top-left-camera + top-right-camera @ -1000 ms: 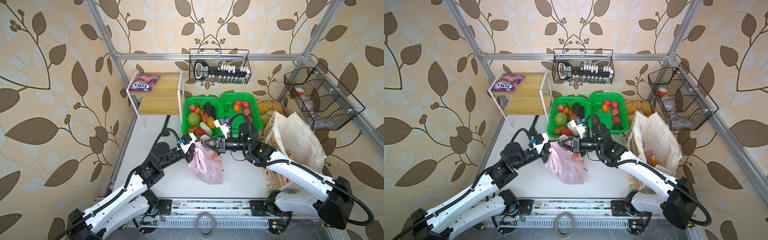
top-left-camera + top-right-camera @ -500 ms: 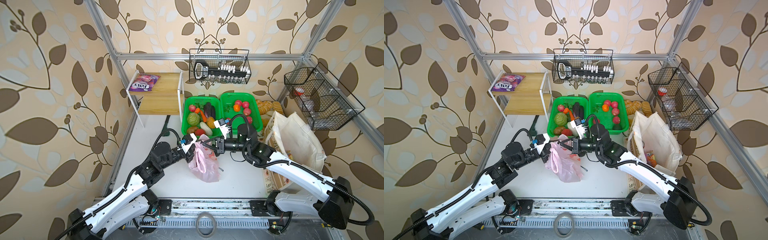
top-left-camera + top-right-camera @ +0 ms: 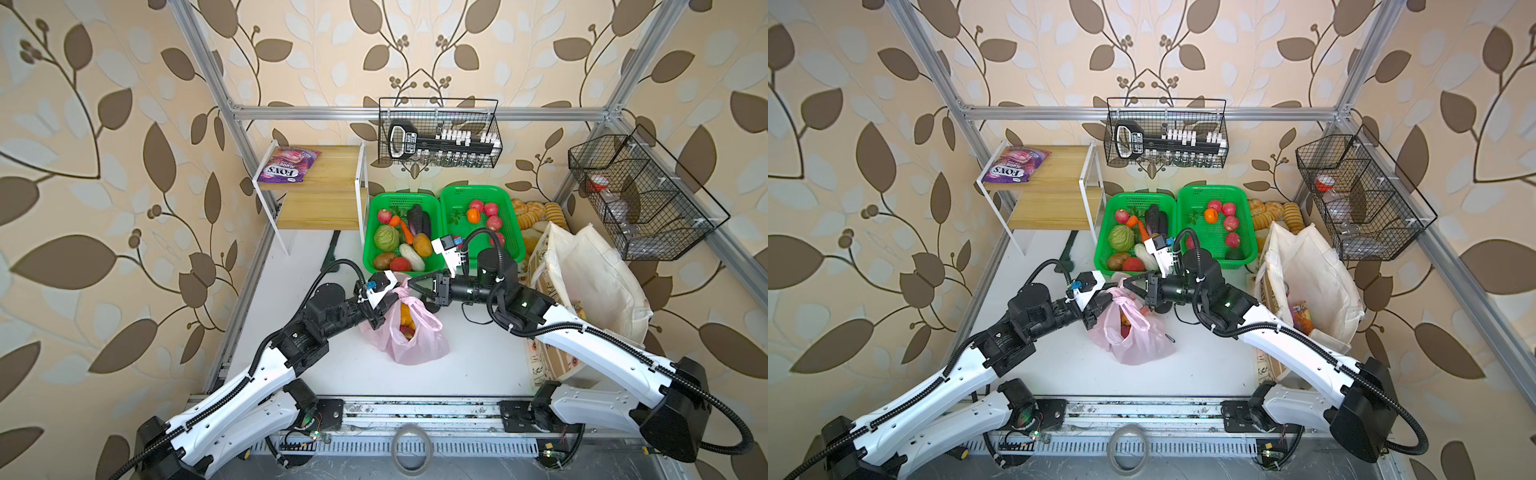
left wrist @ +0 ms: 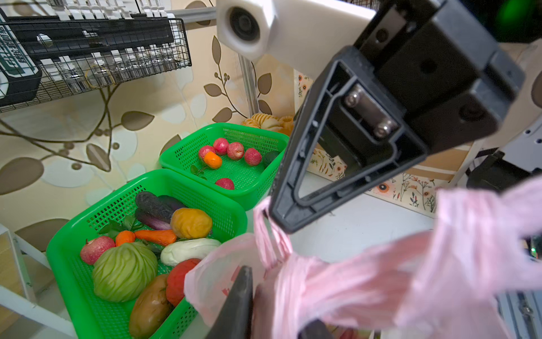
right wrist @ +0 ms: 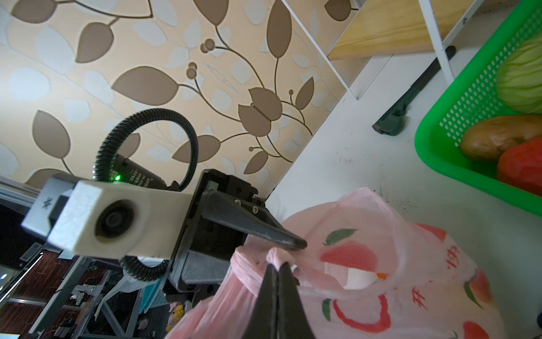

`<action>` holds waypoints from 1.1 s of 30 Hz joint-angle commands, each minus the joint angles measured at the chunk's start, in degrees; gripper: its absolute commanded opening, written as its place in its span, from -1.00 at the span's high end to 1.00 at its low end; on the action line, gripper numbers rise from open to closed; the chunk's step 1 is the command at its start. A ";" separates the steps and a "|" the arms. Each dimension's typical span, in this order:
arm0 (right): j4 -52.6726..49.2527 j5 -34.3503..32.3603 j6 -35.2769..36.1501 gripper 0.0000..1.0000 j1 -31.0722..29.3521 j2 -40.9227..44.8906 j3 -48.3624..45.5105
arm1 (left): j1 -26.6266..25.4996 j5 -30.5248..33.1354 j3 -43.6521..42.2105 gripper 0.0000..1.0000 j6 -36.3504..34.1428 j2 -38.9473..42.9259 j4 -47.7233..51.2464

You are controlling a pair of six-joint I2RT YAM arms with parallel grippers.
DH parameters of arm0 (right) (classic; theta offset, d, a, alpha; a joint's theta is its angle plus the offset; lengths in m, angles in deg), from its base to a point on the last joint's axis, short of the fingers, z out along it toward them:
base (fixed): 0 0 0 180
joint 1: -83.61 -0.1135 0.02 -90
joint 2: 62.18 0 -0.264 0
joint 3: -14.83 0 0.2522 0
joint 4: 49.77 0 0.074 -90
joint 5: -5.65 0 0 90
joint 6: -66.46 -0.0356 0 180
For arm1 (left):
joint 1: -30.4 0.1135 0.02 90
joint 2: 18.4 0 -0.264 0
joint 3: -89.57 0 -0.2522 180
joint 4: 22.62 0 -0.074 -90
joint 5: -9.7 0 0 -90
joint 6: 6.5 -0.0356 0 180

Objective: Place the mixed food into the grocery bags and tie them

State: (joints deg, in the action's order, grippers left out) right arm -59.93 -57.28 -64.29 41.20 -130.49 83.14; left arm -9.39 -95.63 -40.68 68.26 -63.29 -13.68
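Top view | pink bag (image 3: 415, 340) lengthwise (knot (image 3: 401, 291) toward baskets (image 3: 401, 195)) | right fingers (image 3: 420, 286) pinching

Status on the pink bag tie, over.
Right pincer shut on twisted handle of thin pink plastic bag. Left pincer jaws parted beside it. Bag on table, food inside. Green plastic mesh basket close behind.

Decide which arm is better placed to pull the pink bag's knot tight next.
Right, probably: the right gripper is shut on the twisted handle of the pink bag at the knot, while the left gripper has jaws parted around loose plastic.
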 commanded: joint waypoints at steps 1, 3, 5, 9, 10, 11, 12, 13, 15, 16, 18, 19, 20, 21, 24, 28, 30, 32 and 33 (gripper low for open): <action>-0.24 -4.41 1.10 1.00 -0.35 1.42 0.78 | -0.33 0.79 1.78 0.47 -0.92 1.20 1.23; 0.18 -6.35 0.83 1.00 -0.41 1.91 -0.06 | -0.36 1.30 1.33 0.39 -0.93 2.47 2.55; 1.26 -7.54 0.73 1.00 -0.30 2.34 -0.93 | -0.35 1.28 1.29 0.23 -1.15 4.04 4.35; 2.21 -9.80 0.24 1.00 -0.22 2.89 -1.72 | -0.37 -0.24 2.21 -0.07 -1.69 7.18 8.62; 2.20 -10.20 0.19 1.00 -0.21 2.86 -1.72 | -0.38 -0.67 2.66 -0.11 -2.05 7.63 9.65; 2.04 -10.65 0.01 1.00 -0.15 2.75 -1.72 | -0.38 -1.39 3.23 -0.14 -2.55 8.07 10.71; 1.97 -11.15 -0.31 1.00 -0.19 2.62 -1.81 | -0.38 -1.95 3.90 -0.16 -2.93 8.24 11.62; 1.88 -11.44 -0.47 1.00 -0.07 2.57 -1.82 | -0.38 -2.30 4.51 -0.19 -2.98 8.32 12.20; 1.40 -12.57 -1.69 1.00 0.19 2.28 -1.97 | -0.38 -2.68 5.92 -0.23 -3.12 8.16 12.88; 1.41 -12.99 -2.26 1.00 0.39 2.29 -2.29 | -0.45 -2.57 6.63 -0.24 -3.13 7.98 13.04; 1.66 -13.86 -3.63 1.00 0.80 2.27 -3.02 | -0.64 -1.84 8.11 -0.27 -3.52 7.50 13.00; 2.01 -14.06 -4.16 1.00 1.01 2.31 -3.41 | -0.87 -1.81 8.64 -0.29 -4.56 7.17 12.97; 2.37 -14.16 -4.71 1.00 1.19 2.31 -3.77 | -1.28 -1.94 9.43 -0.30 -6.10 6.73 13.35; 2.67 -14.15 -5.15 1.00 1.43 2.31 -4.00 | -1.91 -1.62 10.37 -0.33 -7.68 6.06 13.86; 2.66 -14.10 -5.59 1.00 1.82 2.14 -4.27 | -5.43 0.13 13.13 -0.43 -13.09 3.39 16.56; 2.99 -14.15 -6.43 1.00 2.48 1.97 -4.79 | -13.82 6.61 15.50 -0.49 -19.65 -0.35 17.97; 3.11 -14.15 -6.67 1.00 2.67 2.04 -4.89 | -17.93 10.50 16.34 -0.51 -21.98 -2.43 18.08; 3.28 -14.07 -6.78 1.00 2.79 2.07 -4.89 | -21.09 14.13 16.32 -0.51 -23.53 -4.16 16.99; 3.38 -13.98 -6.83 1.00 2.91 2.04 -4.89 | -22.24 16.08 15.90 -0.51 -24.32 -5.02 15.66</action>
State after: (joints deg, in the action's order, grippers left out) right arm -58.10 -70.46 -69.96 43.78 -128.57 79.14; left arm -28.95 -86.93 -26.39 49.22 -67.00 3.69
